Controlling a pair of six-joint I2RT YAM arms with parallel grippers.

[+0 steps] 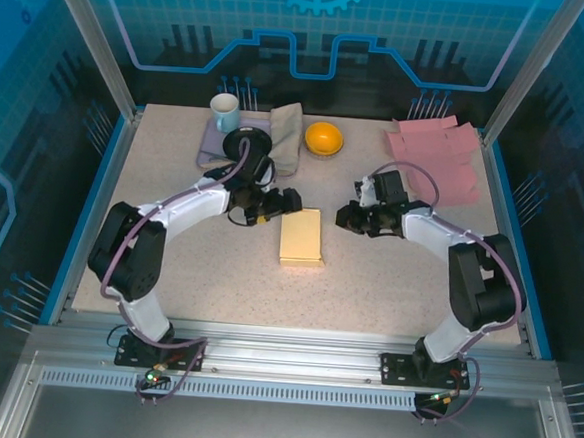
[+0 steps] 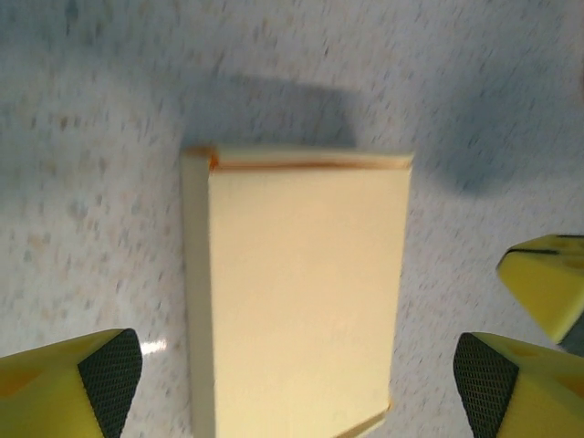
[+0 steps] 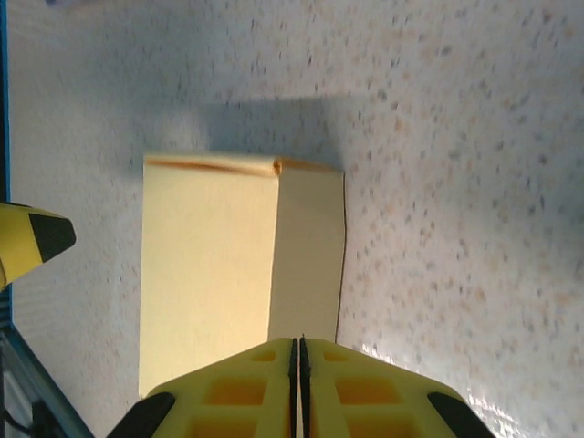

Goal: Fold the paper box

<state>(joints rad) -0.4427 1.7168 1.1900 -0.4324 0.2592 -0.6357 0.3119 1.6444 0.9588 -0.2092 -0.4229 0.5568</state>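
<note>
The paper box (image 1: 302, 238) is pale yellow and lies flat and closed on the speckled table, between my two grippers. My left gripper (image 1: 275, 208) hovers at the box's far left corner. In the left wrist view the paper box (image 2: 301, 292) lies between the fingers (image 2: 105, 383) of the open left gripper (image 2: 297, 388), with a gap on each side. My right gripper (image 1: 344, 219) is at the far right of the box. In the right wrist view the right gripper (image 3: 299, 345) is shut with nothing between its fingers, its tip over the side wall of the paper box (image 3: 210, 274).
Along the back edge stand a white mug (image 1: 224, 112), a crumpled cloth (image 1: 282, 143), an orange bowl (image 1: 324, 138) and a pile of pink paper sheets (image 1: 437, 154). Glass walls enclose the table (image 1: 388, 276) on three sides.
</note>
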